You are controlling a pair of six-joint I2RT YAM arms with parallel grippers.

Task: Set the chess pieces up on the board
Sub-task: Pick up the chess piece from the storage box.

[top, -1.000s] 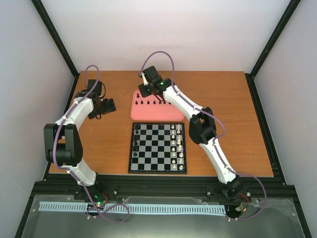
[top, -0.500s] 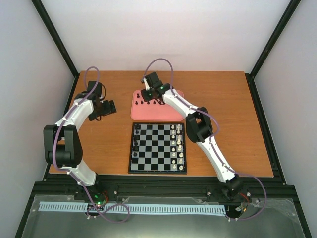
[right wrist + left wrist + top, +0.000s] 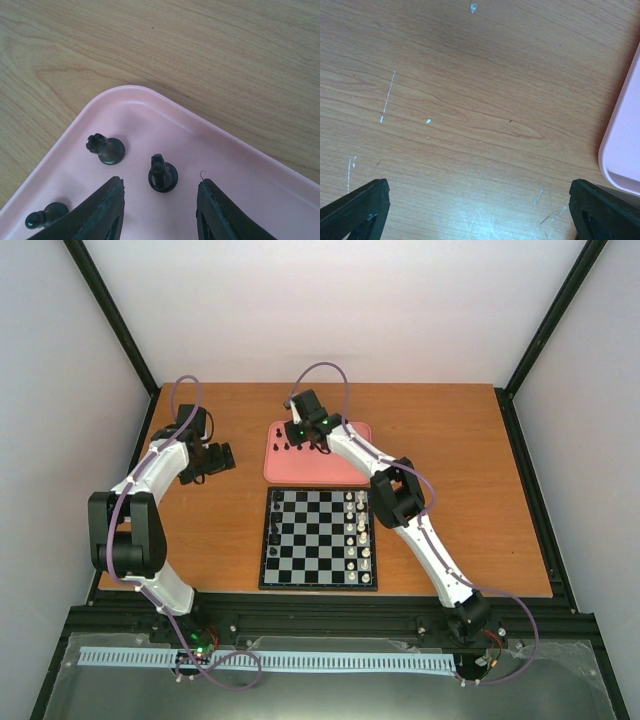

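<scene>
Board point(image 3: 318, 540) is in front of me, pink tray point(image 3: 345, 472) just beyond it. My left gripper point(image 3: 477, 186) hangs wide open over the table, left of the tray. My right gripper point(image 3: 160, 182) is nearer: jaws parted, gripping nothing, straddling an upright black piece point(image 3: 162, 175) in the tray corner.

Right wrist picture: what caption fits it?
Right end effector brackets a small black chess piece near the corner of a rounded pink tray.

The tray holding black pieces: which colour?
Pink, plain: the rounded-corner tray, clearest in right wrist view.
</scene>
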